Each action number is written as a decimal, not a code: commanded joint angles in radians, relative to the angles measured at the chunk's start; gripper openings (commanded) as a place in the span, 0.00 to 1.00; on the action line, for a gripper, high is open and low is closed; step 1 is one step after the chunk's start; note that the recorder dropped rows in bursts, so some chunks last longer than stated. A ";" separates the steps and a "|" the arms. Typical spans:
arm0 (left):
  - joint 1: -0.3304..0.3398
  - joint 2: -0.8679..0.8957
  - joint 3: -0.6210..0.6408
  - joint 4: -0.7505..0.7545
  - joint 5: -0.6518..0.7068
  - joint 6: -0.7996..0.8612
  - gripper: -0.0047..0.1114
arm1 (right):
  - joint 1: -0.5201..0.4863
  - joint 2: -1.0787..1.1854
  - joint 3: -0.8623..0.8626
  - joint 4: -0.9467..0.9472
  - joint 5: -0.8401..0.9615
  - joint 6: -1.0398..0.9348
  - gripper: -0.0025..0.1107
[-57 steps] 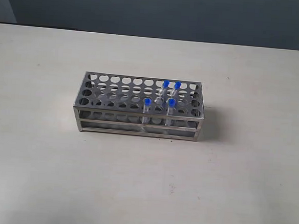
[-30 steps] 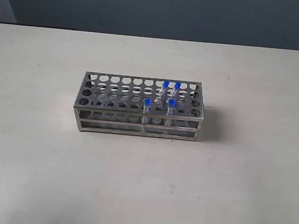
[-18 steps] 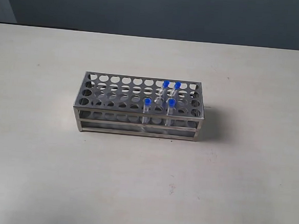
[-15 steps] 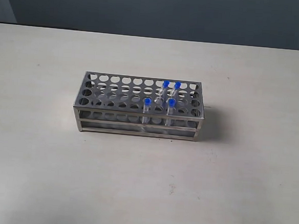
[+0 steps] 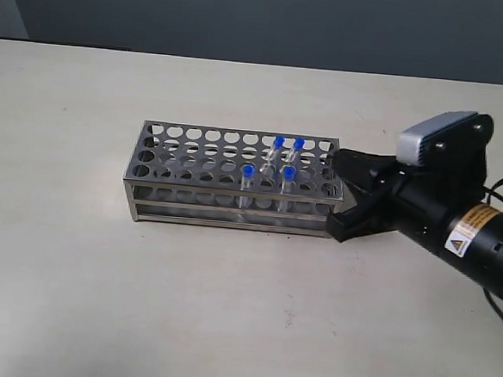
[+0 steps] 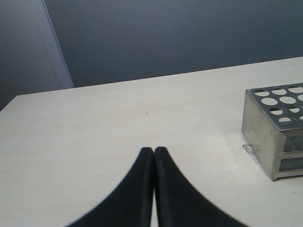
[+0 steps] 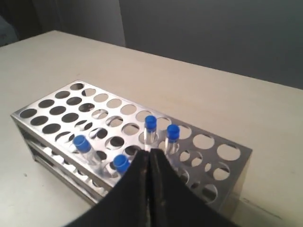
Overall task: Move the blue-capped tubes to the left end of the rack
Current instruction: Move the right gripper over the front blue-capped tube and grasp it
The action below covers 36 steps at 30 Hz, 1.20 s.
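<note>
Right claw [image 7: 149, 152], matte black and tapered, pressed together, just beside perforated steel rack [image 7: 234, 182] of slim clear blue-capped tubes [image 7: 150, 124].

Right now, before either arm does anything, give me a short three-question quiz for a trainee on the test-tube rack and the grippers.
1. True or false: the left gripper is wide open.
2. How many blue-capped tubes stand in the rack? A two, B four, C six.
3. Fill in: in the exterior view the tubes stand toward the rack's ___ end.
Key: 1 false, its fingers are together with nothing between them; 2 B; 3 right.
</note>
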 commanded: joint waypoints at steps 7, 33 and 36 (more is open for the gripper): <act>-0.005 -0.005 -0.003 0.002 -0.001 0.000 0.05 | 0.023 0.210 -0.076 -0.122 -0.153 -0.027 0.41; -0.005 -0.005 -0.003 0.002 -0.001 0.000 0.05 | 0.023 0.397 -0.242 -0.127 -0.093 -0.033 0.14; -0.005 -0.005 -0.003 0.002 -0.001 0.000 0.05 | 0.023 0.397 -0.242 -0.128 -0.093 -0.033 0.02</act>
